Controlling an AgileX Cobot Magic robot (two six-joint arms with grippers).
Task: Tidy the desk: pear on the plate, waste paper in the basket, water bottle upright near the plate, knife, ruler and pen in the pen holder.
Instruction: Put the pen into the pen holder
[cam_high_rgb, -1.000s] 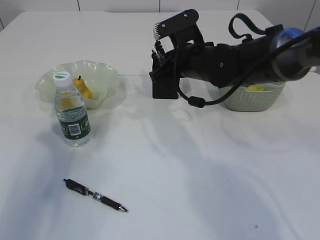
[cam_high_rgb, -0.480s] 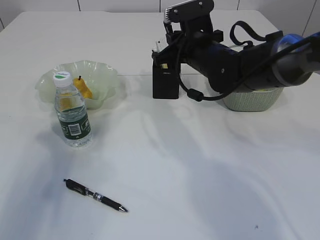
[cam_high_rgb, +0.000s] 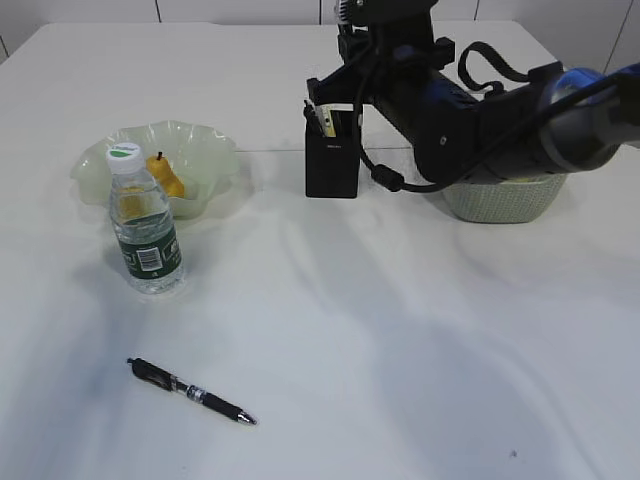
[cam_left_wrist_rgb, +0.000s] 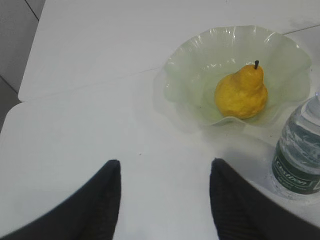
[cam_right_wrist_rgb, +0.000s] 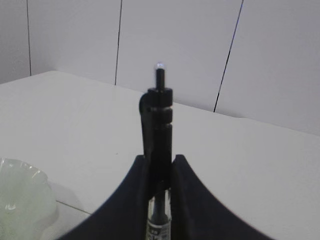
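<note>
The right gripper has its fingers pinched on a black pen, held upright with its clicker end up, above the black pen holder at the back of the white tabletop. The main risk is a miss at the holder's opening: if the pen's lower tip, hidden here, catches the rim or the items already standing inside, a release could drop it outside or tip the light holder. The arm also hangs close over the sage green basket and could nudge it. The left gripper hovers with fingers spread and empty near the ruffled green plate holding the pear, just beside the upright water bottle, which a careless sweep could topple. A second pen lies on the tabletop near the front.
</note>
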